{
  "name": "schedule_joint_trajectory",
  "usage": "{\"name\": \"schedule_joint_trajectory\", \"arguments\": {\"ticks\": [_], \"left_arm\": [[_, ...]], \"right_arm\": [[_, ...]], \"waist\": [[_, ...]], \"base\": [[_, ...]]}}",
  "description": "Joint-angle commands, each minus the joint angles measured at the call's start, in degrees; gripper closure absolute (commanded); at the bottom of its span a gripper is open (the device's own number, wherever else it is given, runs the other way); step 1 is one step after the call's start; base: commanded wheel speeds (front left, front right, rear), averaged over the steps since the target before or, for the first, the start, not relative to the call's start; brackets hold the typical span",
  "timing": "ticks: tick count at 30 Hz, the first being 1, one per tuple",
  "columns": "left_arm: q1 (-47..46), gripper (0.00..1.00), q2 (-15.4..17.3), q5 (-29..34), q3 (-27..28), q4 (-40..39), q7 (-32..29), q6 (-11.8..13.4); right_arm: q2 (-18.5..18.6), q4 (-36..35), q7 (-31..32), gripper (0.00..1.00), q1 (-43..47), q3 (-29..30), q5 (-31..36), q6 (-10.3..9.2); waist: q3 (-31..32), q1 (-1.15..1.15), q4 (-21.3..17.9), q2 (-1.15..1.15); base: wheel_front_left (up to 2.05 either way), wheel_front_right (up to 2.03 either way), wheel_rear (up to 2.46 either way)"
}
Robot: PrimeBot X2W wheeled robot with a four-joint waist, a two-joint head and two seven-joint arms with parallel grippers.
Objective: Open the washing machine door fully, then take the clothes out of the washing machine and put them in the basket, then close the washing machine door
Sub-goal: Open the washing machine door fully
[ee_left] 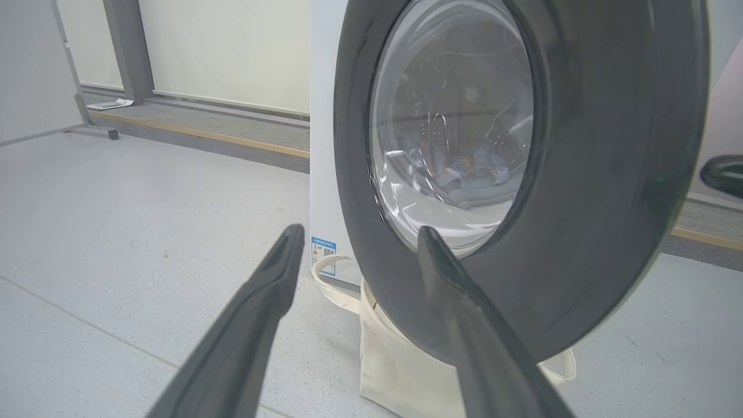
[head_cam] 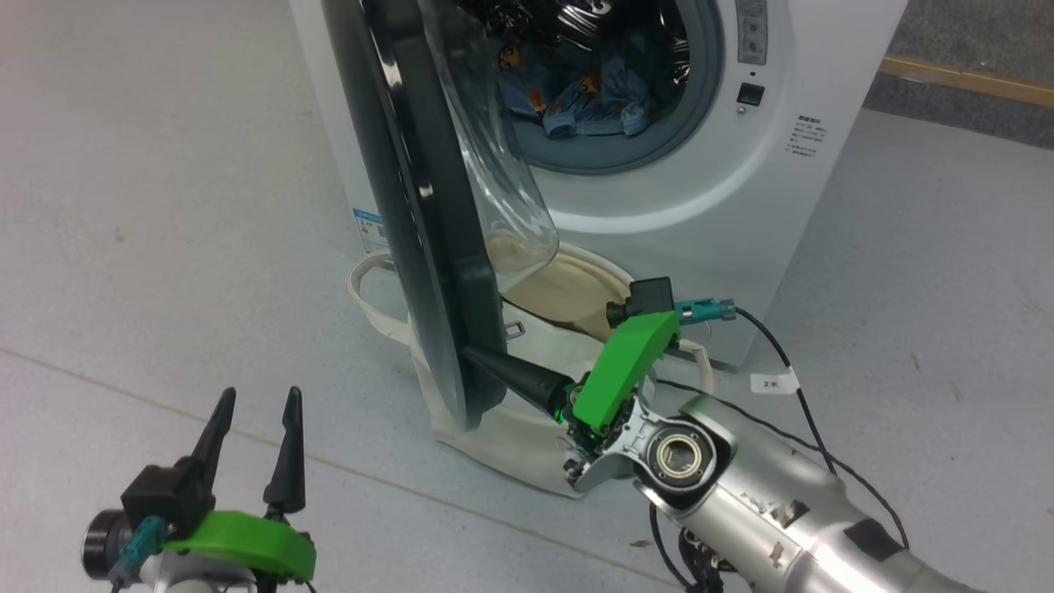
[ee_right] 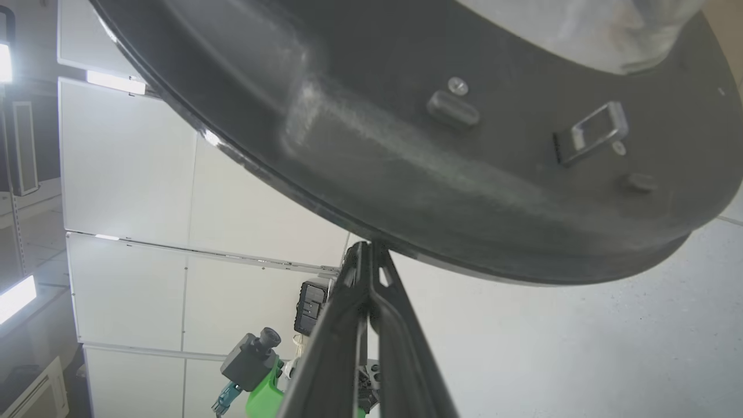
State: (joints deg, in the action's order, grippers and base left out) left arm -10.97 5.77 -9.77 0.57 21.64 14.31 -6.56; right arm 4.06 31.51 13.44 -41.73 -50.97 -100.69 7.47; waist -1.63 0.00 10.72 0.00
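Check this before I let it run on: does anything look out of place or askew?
Yes: the basket stands directly under the partly open washing machine door, whose lower rim overhangs it, so it looks crowded there; whether they touch cannot be told. The shut right hand has its tips at the door's lower rim.

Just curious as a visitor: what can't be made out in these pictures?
Head view: inside of the basket, mostly hidden by the washing machine door.
Left wrist view: the clothes, blurred through the door glass; number of pieces unclear.
Head view: printed label on the washing machine, too small to read.
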Motion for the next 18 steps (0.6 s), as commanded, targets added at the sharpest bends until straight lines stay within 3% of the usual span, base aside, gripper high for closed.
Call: {"name": "schedule_joint_trajectory", "arguments": {"ticks": [1,9,11,12,13,18], "left_arm": [[-2.02,0.00,1.58,-0.13,1.62,-1.57,0.69,-0.05],[-1.41,0.00,2.03,-0.35,1.85,-1.48,0.69,0.17],[-1.19,0.00,2.31,-0.42,2.00,-1.57,0.69,0.24],[-1.09,0.00,2.49,-0.48,2.07,-1.56,0.69,0.24],[-1.03,0.00,2.72,-0.54,2.18,-1.60,0.69,0.24],[-0.85,0.00,4.24,-0.82,2.91,-1.68,0.67,0.40]], "right_arm": [[-1.17,-1.96,-1.25,1.00,-1.67,-0.47,-1.19,0.02],[-1.18,-3.29,-2.88,1.00,-2.44,-2.07,-3.82,0.02],[-1.18,-3.84,-3.30,0.32,-2.34,-1.55,-3.30,0.02],[-1.18,-4.03,-3.66,0.06,-2.24,-1.28,-2.47,0.02],[-1.02,-4.34,-4.06,0.00,-2.07,-1.02,-1.52,0.02],[1.71,-8.26,-7.24,0.00,-0.15,0.78,3.14,0.02]], "waist": [[0.23,0.00,0.14,0.00],[1.16,0.00,-0.55,0.00],[1.37,0.00,-1.02,0.00],[1.56,0.00,-1.26,0.00],[1.73,0.00,-1.55,0.00],[2.34,0.00,-3.40,0.00]], "base": [[0.00,0.00,0.00],[0.00,0.00,0.00],[0.00,0.00,0.00],[0.00,0.00,0.00],[0.00,0.00,0.00],[0.00,0.00,0.00]]}}
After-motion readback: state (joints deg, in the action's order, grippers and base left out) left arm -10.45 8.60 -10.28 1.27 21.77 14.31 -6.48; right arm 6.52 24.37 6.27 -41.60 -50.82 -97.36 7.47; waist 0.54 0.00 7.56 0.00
